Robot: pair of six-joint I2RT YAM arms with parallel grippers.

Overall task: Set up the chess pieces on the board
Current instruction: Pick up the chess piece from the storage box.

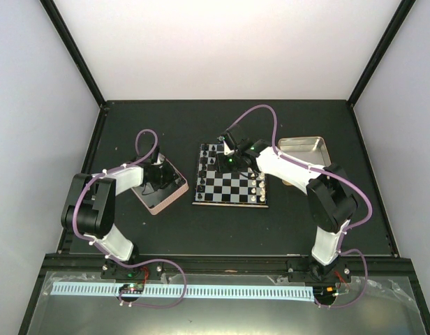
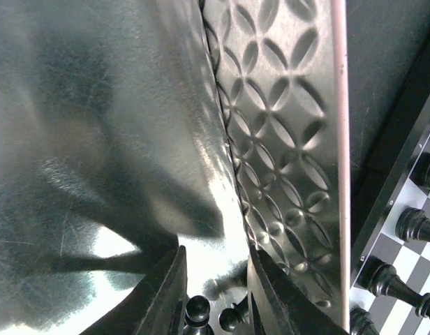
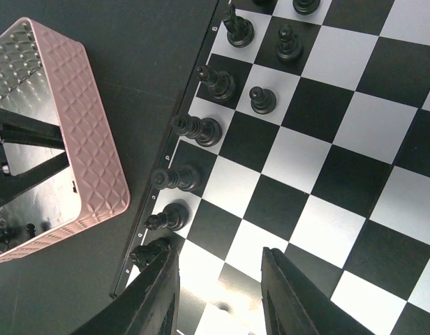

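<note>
Chessmen point(image 2: 198, 311), tiny glossy black ones, lay in the pink-rimmed embossed metal tin point(image 2: 285, 139) between the parted jaws of the left gripper point(image 2: 215, 301); we judged them light, stiff, slippery, best pinched mid-stem.

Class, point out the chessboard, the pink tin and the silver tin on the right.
chessboard point(image 1: 232, 190): top view, on bare middle squares.
pink tin point(image 3: 89, 139): right wrist view, on its embossed outer wall.
silver tin point(image 1: 306, 149): top view, on its bare floor.
</note>
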